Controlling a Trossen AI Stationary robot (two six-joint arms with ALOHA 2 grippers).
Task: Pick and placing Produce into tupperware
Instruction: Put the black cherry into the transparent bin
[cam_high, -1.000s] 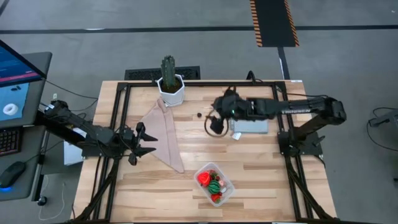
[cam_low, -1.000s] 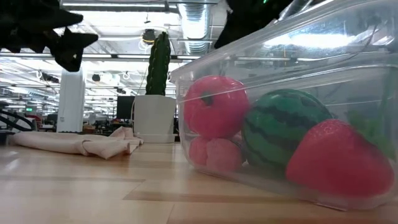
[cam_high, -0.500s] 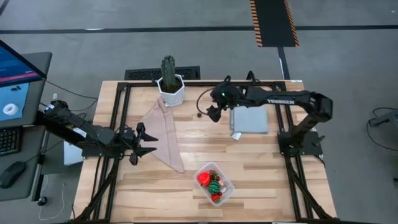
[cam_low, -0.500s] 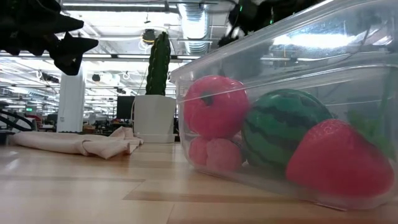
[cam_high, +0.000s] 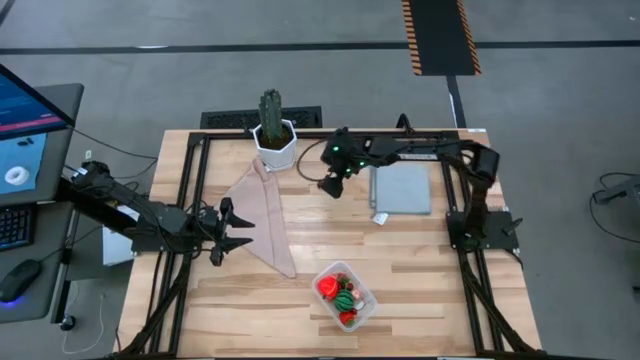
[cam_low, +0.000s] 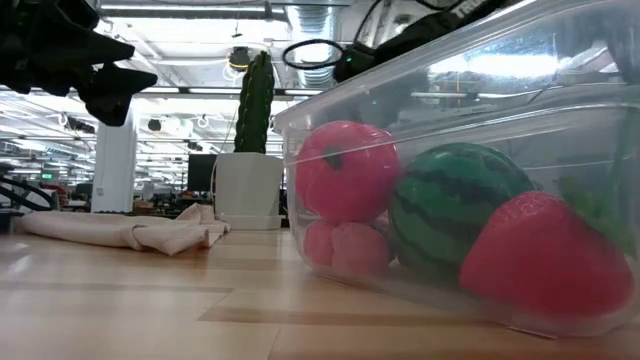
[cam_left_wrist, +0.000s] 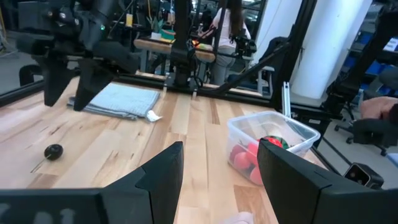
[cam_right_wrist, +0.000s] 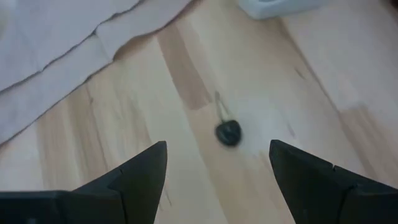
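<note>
A small dark berry with a thin stem (cam_right_wrist: 228, 132) lies on the wood, also seen in the left wrist view (cam_left_wrist: 53, 151). My right gripper (cam_right_wrist: 217, 146) hovers above it, open, one finger on either side in its wrist view, touching nothing; from above it shows just right of the cactus pot (cam_high: 331, 185). The clear tupperware (cam_high: 344, 295) stands near the table's near edge and holds a red tomato-like piece (cam_low: 345, 170), a green striped ball (cam_low: 455, 205) and a strawberry (cam_low: 545, 262). My left gripper (cam_high: 236, 230) waits open at the table's left.
A tall green cactus in a white pot (cam_high: 272, 130) stands at the far edge. A pink cloth (cam_high: 266, 215) lies between the pot and my left gripper. A flat grey mat (cam_high: 402, 188) lies right of the berry. Bare wood (cam_high: 400, 255) stretches across the middle.
My right arm has lowered its gripper toward the dark berry. The berry, the tupperware and its contents have stayed where they were.
</note>
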